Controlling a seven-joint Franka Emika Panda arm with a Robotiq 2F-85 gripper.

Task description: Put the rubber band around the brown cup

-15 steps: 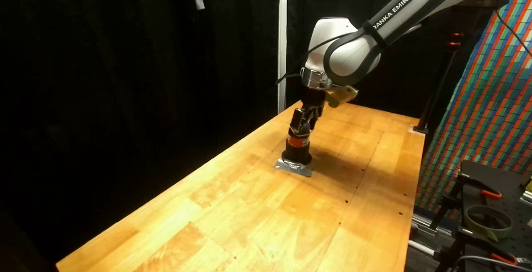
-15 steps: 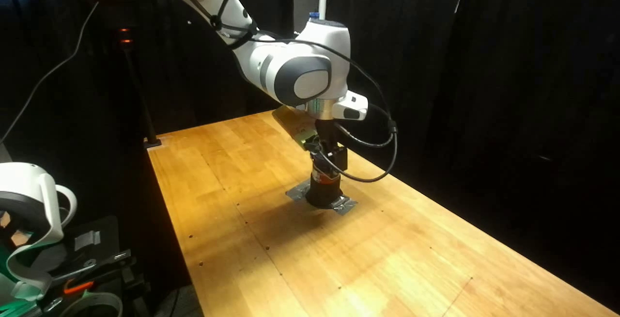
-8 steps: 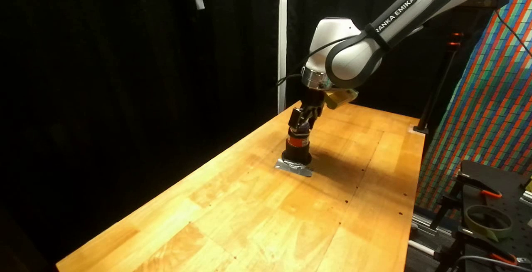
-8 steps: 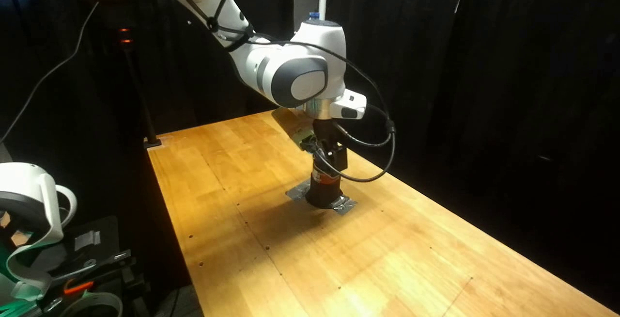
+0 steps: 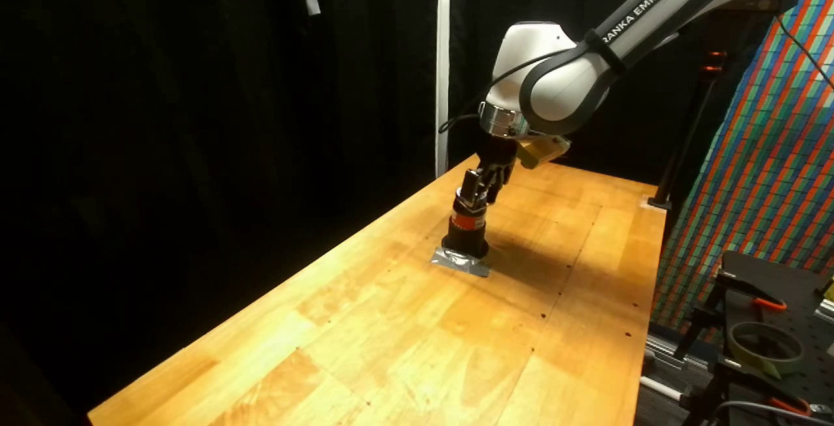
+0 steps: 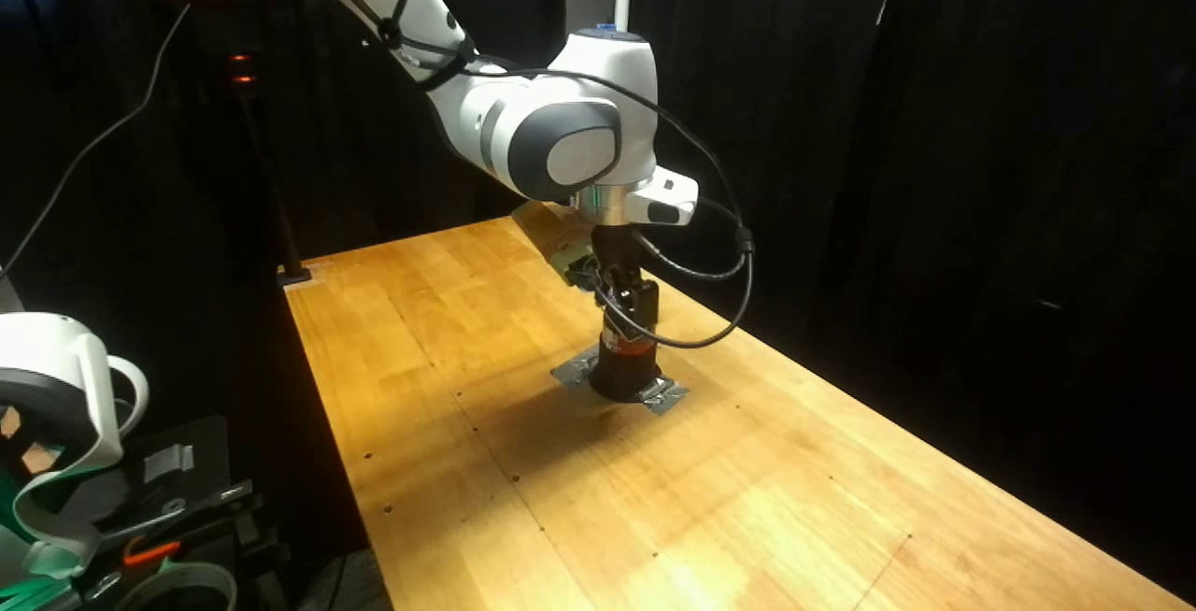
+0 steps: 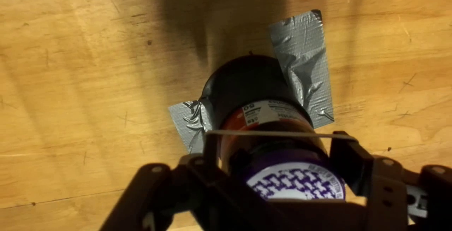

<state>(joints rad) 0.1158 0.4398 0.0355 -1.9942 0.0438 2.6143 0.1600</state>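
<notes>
The brown cup stands upright on the table in both exterior views point(image 5: 467, 221) point(image 6: 628, 346). It has a black base, an orange label and a dark top; the wrist view point(image 7: 261, 112) also shows its purple and white lid. My gripper point(image 7: 277, 142) is open over the cup's upper part, one finger on each side of it. Whether the fingers touch the cup, I cannot tell. A thin pale rubber band point(image 7: 268, 133) is stretched between the fingertips and crosses in front of the cup; its rear part is hidden. The gripper also shows in both exterior views point(image 5: 482, 195) point(image 6: 628, 307).
Grey tape point(image 7: 307, 61) fixes the cup's base to the wooden table point(image 5: 404, 348). A black cable point(image 6: 747, 284) loops beside the gripper. A thin black post point(image 6: 271, 181) stands at the table's far corner. A dark side surface holds a tape roll point(image 5: 765, 344).
The arm and gripper have shifted a little. The cup has not moved.
</notes>
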